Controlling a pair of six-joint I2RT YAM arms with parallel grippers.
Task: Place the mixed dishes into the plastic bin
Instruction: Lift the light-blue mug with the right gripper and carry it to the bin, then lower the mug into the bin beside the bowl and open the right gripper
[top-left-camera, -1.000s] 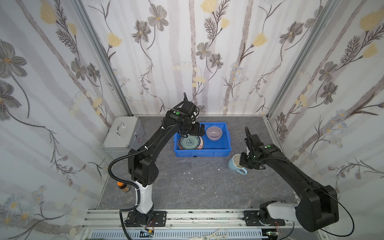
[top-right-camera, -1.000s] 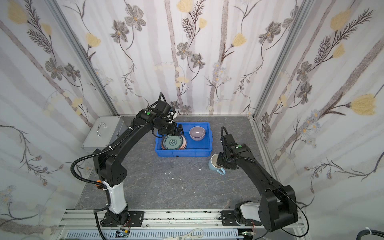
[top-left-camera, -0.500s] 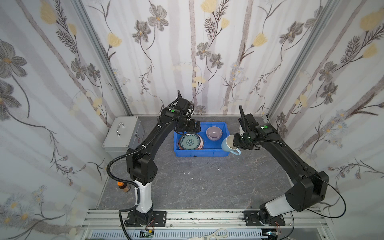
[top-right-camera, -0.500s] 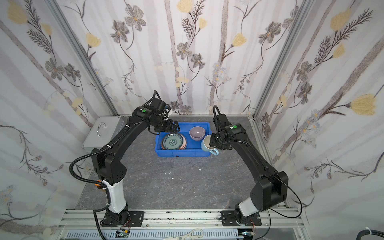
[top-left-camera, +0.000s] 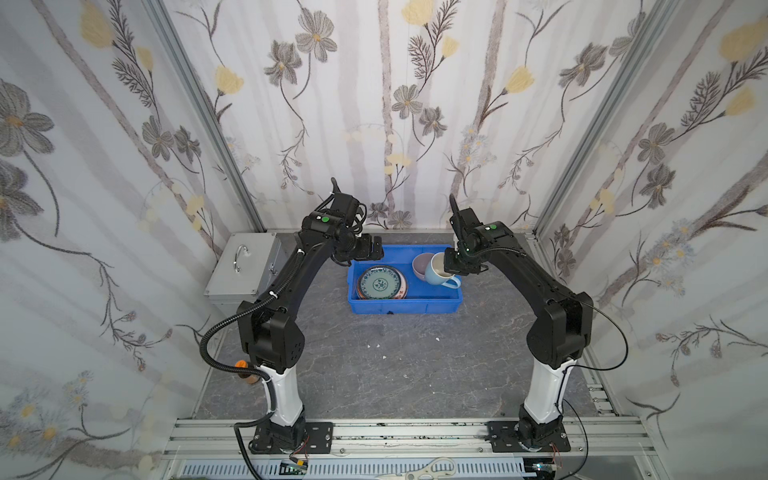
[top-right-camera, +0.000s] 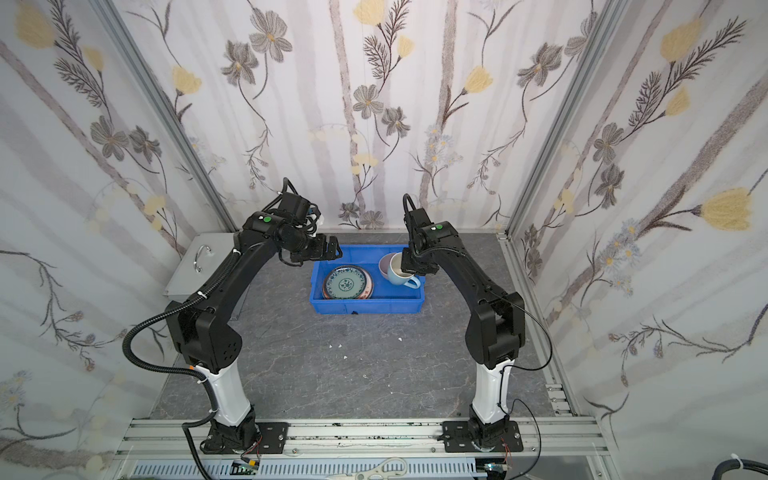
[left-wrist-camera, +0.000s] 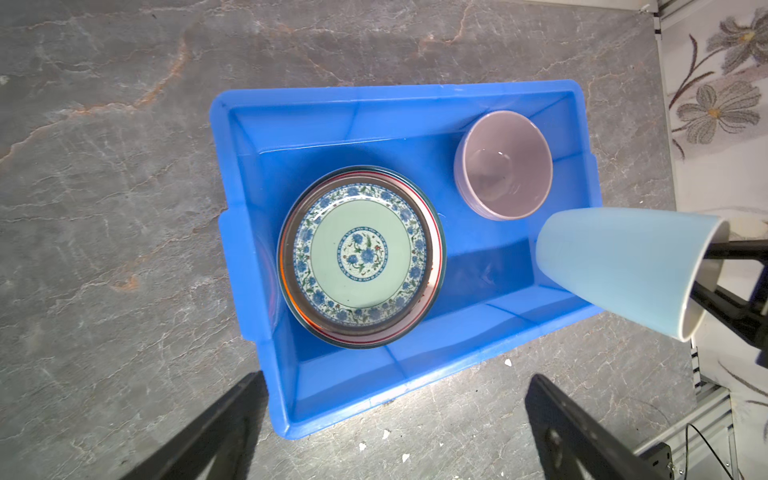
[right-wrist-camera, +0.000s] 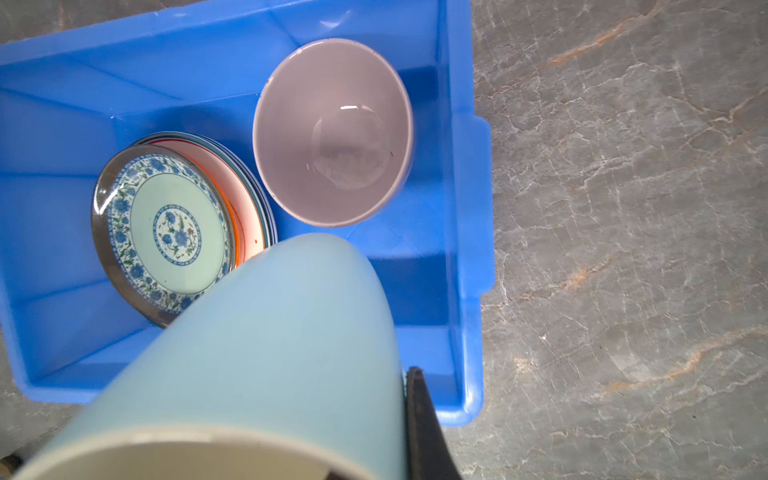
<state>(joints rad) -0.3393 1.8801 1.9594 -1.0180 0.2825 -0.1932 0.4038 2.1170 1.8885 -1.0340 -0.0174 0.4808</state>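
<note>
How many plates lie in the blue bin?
3, in one stack in the bin beside the lilac bowl: patterned plate on top, orange plate under it, dark-rimmed plate lowest. More may hide beneath.

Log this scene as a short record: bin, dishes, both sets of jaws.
bin: blue plastic bin, low walls
in bin: stack of plates, patterned one on top; lilac bowl, upright
mug: pale-blue mug, tilted, above the bin's right end
right jaws: shut on the mug's rim
left jaws: open, empty, above the bin's back left corner
off task: metal case, small bottle, both left of the bin
</note>
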